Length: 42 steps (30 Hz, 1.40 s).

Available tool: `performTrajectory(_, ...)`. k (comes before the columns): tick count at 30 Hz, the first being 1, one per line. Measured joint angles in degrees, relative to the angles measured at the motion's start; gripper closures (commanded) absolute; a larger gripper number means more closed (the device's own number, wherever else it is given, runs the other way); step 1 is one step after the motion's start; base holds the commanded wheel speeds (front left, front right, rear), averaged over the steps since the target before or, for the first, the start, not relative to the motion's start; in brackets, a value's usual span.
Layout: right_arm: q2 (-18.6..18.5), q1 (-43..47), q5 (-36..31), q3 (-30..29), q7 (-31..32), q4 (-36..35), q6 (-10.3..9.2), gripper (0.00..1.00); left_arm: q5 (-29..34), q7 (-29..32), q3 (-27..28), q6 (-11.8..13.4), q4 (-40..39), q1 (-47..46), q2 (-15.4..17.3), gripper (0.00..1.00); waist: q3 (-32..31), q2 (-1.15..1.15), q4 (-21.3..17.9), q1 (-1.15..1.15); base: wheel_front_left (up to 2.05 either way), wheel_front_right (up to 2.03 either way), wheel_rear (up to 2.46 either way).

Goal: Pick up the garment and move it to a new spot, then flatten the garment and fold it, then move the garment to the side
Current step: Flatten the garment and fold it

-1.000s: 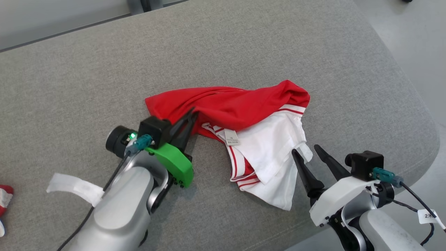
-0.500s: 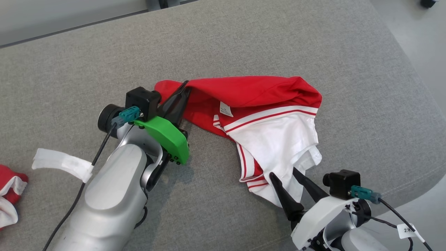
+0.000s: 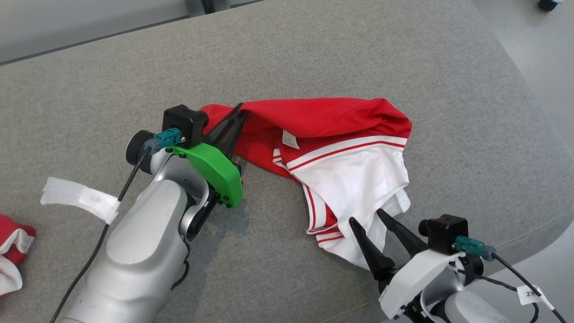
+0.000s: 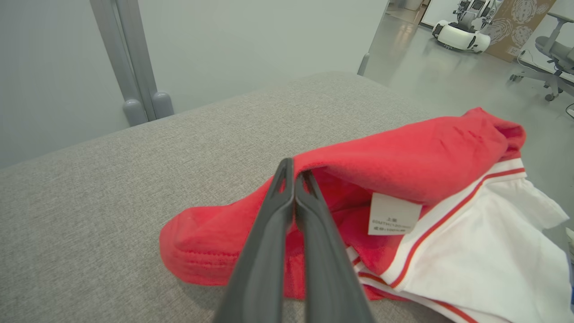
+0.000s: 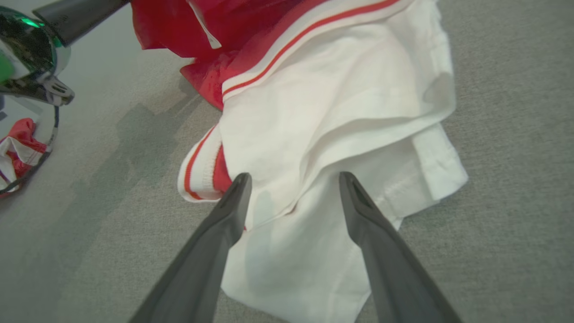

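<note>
Garment (image 3: 341, 134): a red-and-white piece, crumpled, on the grey fabric surface (image 3: 314, 54). In the head view it sits right of centre, well short of the surface's rounded right edge. The red section is at the far side. The white section, trimmed with red stripes, trails toward the near edge. A white care label (image 3: 290, 139) shows on the inside of the red part.

Left gripper (image 3: 240, 110): fingers pressed together, pinching the red edge at the garment's left end. The left wrist view confirms it: red cloth runs up to the tips, and a red hem fold lies on the surface below them.

Right gripper (image 3: 365, 215): jaws spread wide, gripping nothing. The tips sit at the garment's white near corner. In the right wrist view, white cloth lies between and under the two fingers; can't tell whether they touch it.

Second red-and-white cloth (image 3: 11, 251): at the left edge of the head view, well apart from the garment.

White tape tag (image 3: 76, 199): on the left arm's cable.
</note>
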Motion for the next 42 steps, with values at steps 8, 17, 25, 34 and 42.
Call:
performTrajectory(8,-0.24,-0.07,0.15,-1.57,-0.01,-0.89,-0.13,0.0,-0.26,0.07,-0.11,-0.1,-0.13,-0.03,0.07,1.0,-0.36,0.0,-0.41,0.0,0.0,0.0,0.0)
performTrajectory(17,0.38,-0.07,0.71,-2.13,0.0,-0.19,-0.14,0.0,-0.71,0.24,-0.89,-0.24,-0.26,-0.17,-0.03,1.0,-0.86,0.0,0.08,0.0,0.0,0.0,0.0)
performTrajectory(25,0.62,-0.3,0.71,-2.12,-0.01,0.03,-0.14,0.08,-0.77,0.24,-1.19,-0.31,-0.26,-0.17,-0.05,1.0,-1.1,0.0,0.71,0.0,0.0,0.0,0.0)
performTrajectory(34,1.66,-0.33,1.77,-3.53,-0.55,1.45,-0.18,0.82,-0.88,0.24,-1.24,-0.31,-0.25,-0.17,-0.04,1.0,-1.21,0.0,1.15,0.0,0.0,0.0,0.0)
performTrajectory(42,2.25,-0.69,2.23,-4.09,-0.62,3.01,-0.18,1.0,-1.1,0.24,-1.36,-0.32,-0.25,-0.17,-0.03,1.0,-1.17,0.0,1.27,0.0,0.0,0.0,0.0)
